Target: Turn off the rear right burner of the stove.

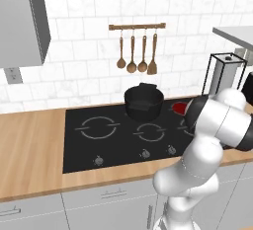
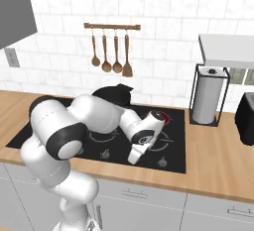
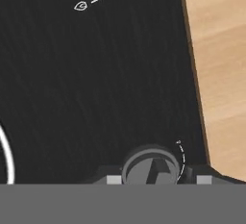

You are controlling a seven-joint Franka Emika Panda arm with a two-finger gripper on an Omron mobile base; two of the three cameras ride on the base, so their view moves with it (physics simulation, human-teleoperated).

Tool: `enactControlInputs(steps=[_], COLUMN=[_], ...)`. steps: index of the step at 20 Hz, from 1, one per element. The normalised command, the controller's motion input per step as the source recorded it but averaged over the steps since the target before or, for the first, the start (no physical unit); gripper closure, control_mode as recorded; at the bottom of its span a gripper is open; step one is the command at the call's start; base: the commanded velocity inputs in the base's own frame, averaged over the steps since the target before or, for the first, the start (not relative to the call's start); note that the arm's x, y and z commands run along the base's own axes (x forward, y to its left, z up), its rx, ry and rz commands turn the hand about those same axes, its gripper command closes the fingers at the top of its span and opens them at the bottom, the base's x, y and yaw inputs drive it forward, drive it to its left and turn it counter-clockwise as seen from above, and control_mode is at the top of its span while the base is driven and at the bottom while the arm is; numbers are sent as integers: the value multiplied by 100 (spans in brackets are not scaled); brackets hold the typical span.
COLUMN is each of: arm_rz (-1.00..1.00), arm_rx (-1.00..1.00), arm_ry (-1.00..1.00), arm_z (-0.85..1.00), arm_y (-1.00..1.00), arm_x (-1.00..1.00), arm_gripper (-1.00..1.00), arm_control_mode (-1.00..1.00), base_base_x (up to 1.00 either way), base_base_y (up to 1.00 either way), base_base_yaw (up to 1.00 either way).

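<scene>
Gripper [image 3: 156, 180] is down over a grey knob [image 3: 150, 165] at the stove [image 1: 118, 145] front edge, fingers either side — jaws look open around it. Rear right burner [image 1: 179, 107] glows red right of the pot [image 1: 143, 101]. It should turn squarely until the glow dies — no slipping.

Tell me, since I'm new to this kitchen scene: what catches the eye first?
The red-glowing rear right burner on the wide black glass stove, right of the black pot. The white arm bends low over the stove's front right, its gripper straddling a small grey knob. Wooden utensils hang on the tiled wall above.
</scene>
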Motion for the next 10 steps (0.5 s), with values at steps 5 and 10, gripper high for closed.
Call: enactControlInputs(steps=[5,10], arm_rz=[-76,-82], arm_rx=[-5,-6], arm_ry=[23,26], arm_z=[-45,-49], arm_y=[46,58], arm_x=[0,0], arm_gripper=[100,100], arm_control_mode=[-100,-100], base_base_x=[0,0], base_base_y=[0,0], base_base_yaw=[0,0])
